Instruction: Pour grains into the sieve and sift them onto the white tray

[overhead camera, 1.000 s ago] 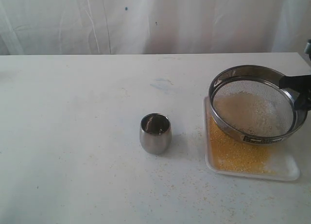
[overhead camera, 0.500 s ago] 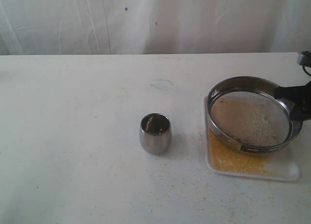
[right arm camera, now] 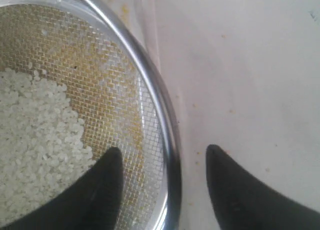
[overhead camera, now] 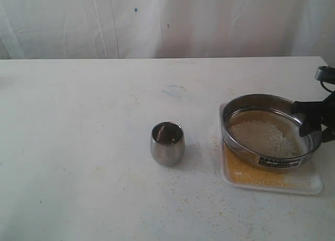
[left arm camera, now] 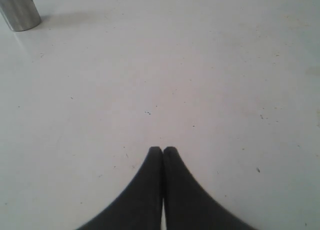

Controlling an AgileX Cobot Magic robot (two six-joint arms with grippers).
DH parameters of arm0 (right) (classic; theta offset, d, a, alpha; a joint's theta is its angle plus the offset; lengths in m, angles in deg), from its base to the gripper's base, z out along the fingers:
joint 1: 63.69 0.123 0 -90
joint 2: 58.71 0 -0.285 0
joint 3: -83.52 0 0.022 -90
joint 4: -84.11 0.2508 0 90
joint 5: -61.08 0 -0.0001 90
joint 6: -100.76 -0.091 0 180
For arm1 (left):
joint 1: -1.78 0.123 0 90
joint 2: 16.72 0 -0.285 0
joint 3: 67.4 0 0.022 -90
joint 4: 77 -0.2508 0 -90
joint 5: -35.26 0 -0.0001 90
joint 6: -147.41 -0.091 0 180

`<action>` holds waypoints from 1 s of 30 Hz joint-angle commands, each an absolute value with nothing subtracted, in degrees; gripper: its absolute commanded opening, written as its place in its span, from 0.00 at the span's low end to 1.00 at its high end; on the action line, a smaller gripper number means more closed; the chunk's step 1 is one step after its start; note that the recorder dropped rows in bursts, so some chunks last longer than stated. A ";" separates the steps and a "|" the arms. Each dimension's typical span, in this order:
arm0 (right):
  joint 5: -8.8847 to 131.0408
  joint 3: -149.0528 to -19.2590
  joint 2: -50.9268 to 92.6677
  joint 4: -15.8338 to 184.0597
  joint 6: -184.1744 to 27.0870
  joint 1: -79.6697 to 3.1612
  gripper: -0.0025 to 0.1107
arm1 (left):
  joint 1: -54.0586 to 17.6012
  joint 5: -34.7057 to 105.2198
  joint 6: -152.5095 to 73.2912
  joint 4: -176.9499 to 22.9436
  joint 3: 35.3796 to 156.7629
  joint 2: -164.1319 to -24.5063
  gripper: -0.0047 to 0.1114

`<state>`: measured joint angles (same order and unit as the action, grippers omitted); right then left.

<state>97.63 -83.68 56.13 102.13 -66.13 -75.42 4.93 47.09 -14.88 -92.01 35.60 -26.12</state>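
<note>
The sieve (overhead camera: 269, 130) rests on the white tray (overhead camera: 310, 181) at the right of the table. Whitish grains (overhead camera: 264, 136) lie on its mesh, and golden-yellow grains (overhead camera: 246, 172) cover the tray beneath. My right gripper (overhead camera: 312, 125) stands open astride the sieve's right rim. In the right wrist view the sieve rim (right arm camera: 167, 140) passes between the two spread fingers of the right gripper (right arm camera: 165, 155), one over the mesh, one outside, neither touching it. My left gripper (left arm camera: 162, 150) is shut on nothing, low over bare table.
A small rounded steel cup (overhead camera: 167, 142) stands near the table's middle, left of the tray; the cup (left arm camera: 20, 10) also shows in the left wrist view. Stray grains (overhead camera: 183, 196) are scattered on the tabletop in front of cup and tray. White curtain behind.
The sieve has come down from a raised, tilted hold to rest flat on the tray. My right gripper, shut on the sieve's rim a second ago, has opened and let go of it.
</note>
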 commanded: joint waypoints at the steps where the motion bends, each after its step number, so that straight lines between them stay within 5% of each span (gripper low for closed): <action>1: 99.71 -84.81 55.27 102.52 -66.02 -75.63 0.52 | 4.61 47.22 -14.61 -92.29 35.38 -25.79 0.04; 13: 111.52 -88.90 41.48 101.87 -66.02 -75.63 0.49 | 4.61 47.22 -14.61 -92.29 35.38 -25.79 0.04; 15: 112.98 -88.90 40.88 100.54 -66.98 -75.63 0.41 | 4.61 47.22 -14.61 -92.29 35.38 -25.79 0.04; 19: 116.54 -87.58 39.74 93.48 -70.92 -75.63 0.09 | 4.61 47.22 -14.61 -92.29 35.38 -25.79 0.04; 20: 115.31 -86.24 38.02 92.57 -70.92 -75.63 0.02 | 4.61 47.22 -14.61 -92.29 35.38 -25.79 0.04; 30: 79.14 -58.55 4.21 95.78 -72.03 -75.63 0.02 | 4.61 47.22 -14.61 -92.29 35.38 -25.79 0.04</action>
<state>86.28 -65.68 11.65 95.03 -71.54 -75.42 4.93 47.09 -14.88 -92.01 35.60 -26.12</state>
